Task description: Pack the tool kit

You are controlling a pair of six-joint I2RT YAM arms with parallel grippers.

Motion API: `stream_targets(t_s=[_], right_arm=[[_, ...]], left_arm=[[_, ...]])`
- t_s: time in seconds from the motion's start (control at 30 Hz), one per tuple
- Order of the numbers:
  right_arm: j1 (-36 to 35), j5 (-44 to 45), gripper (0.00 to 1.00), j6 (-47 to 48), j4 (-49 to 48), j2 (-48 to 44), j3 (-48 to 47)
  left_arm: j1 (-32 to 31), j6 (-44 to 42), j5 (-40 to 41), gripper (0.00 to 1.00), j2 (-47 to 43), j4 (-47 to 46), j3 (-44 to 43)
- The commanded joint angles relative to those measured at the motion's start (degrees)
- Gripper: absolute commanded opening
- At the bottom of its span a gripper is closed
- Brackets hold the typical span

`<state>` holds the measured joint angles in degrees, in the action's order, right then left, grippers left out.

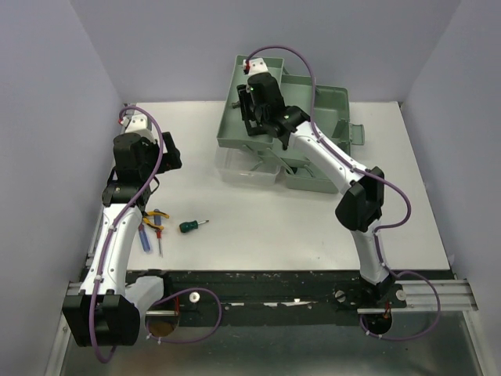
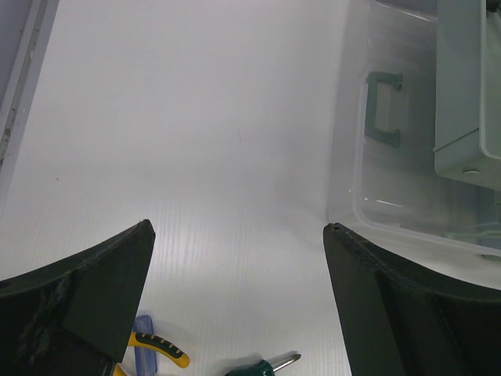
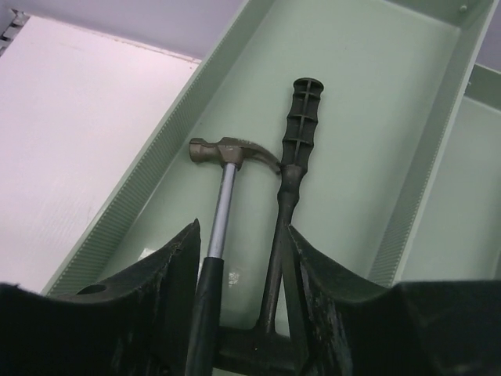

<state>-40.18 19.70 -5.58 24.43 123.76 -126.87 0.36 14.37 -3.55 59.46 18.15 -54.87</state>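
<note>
The pale green toolbox stands open at the back, with its clear lid lying in front of it. My right gripper reaches into the toolbox's left tray. Its jaws are partly open and straddle the handle of a small hammer and a black ribbed-handled tool, both lying in the tray. My left gripper is wide open and empty above the table. Yellow-handled pliers, a blue-handled screwdriver and a green-handled screwdriver lie at the front left. The lid also shows in the left wrist view.
The lid's green handle faces my left gripper. The toolbox's right half has a latch tab sticking out. Grey walls close in the white table on three sides, and a black rail runs along the front.
</note>
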Motion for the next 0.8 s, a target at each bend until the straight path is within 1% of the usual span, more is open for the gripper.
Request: stream_targets(t_s=[0.0,0.07,0.1,0.17,0.23,0.3,0.37,0.43,0.57,0.6,0.7,0.77], right_arm=[[0.11,0.08,0.55,1.80,0.19,-1.15,-0.31],[0.02,-3.86,0.59,3.38,-2.87,-4.04,3.36],[0.02,-7.89,0.59,4.52,-5.68,-6.58,7.04],[-0.33,-17.02,0.60,8.29,-14.19,-12.81,16.16],[-1.82,-25.64,0.62,12.77,-25.68,-19.84,25.75],[-4.45,-30.05,0.63,18.39,-29.42,-24.51,31.57],[-7.79,-32.26,0.63,23.41,-29.96,-27.77,35.62],[-10.69,-35.42,0.63,24.66,-29.79,-29.63,39.05],[-12.99,-42.19,0.64,18.87,-30.58,-30.60,45.47],[-14.21,-41.59,0.64,18.51,-30.49,-30.25,47.13],[-18.60,-37.56,0.65,22.45,-27.77,-28.24,50.39],[-20.45,-37.81,0.64,22.55,-28.11,-26.39,52.76]], left_arm=[[-0.27,-0.66,0.39,0.99,-1.01,0.04,-0.06],[-0.10,-0.66,0.47,0.99,-1.01,0.04,-0.06],[-0.18,-0.66,0.48,0.99,-1.01,0.04,-0.06],[-0.10,-0.66,0.48,0.99,-0.93,0.13,-0.06],[-0.18,-0.66,0.56,0.99,-0.84,0.13,-0.15],[-0.18,-0.66,0.65,0.99,-0.75,0.22,-0.15],[-0.10,-0.66,0.74,0.99,-0.75,0.30,-0.15],[-0.10,-0.66,0.65,0.99,-0.66,0.30,-0.15],[-0.18,-0.57,0.91,0.99,-0.66,0.22,-0.15],[-0.18,-0.57,1.00,0.99,-0.66,0.22,-0.15],[-0.10,-0.57,1.00,0.99,-0.58,0.39,-0.24],[-0.18,-0.49,0.83,0.99,-0.49,0.22,-0.24]])
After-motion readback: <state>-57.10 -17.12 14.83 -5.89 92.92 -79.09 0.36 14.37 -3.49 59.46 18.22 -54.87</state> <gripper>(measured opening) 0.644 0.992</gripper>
